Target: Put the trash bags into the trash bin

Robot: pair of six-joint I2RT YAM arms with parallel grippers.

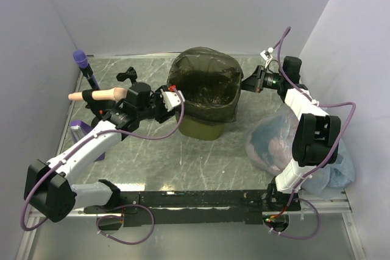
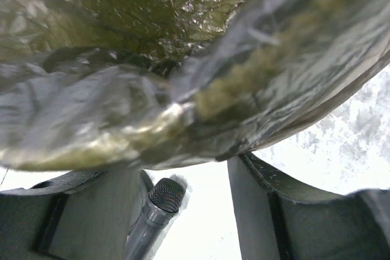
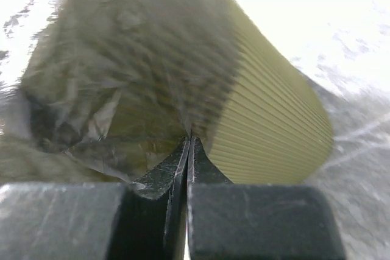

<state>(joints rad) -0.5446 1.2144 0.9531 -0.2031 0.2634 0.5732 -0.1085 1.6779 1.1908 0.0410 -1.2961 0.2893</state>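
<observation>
The olive-green trash bin (image 1: 205, 130) stands upright at the middle of the table. The dark trash bag (image 1: 204, 80) lines it and is draped over its rim. My left gripper (image 1: 173, 98) is at the bin's left rim. In the left wrist view its jaws stand wide apart (image 2: 183, 165), with the bag-covered rim (image 2: 183, 59) right at the fingertips. My right gripper (image 1: 247, 83) is at the bin's right rim. In the right wrist view it is shut (image 3: 190, 137), pinching the bag's film (image 3: 122, 77) beside the bin's slatted wall (image 3: 274, 126).
A clear bluish bag (image 1: 277, 141) with pinkish and blue contents lies at the right, under the right arm. A purple-headed microphone (image 1: 80, 58) stands at the back left. A grey microphone (image 2: 159, 202) shows between the left fingers. A wooden-handled tool (image 1: 100, 94) lies at the left.
</observation>
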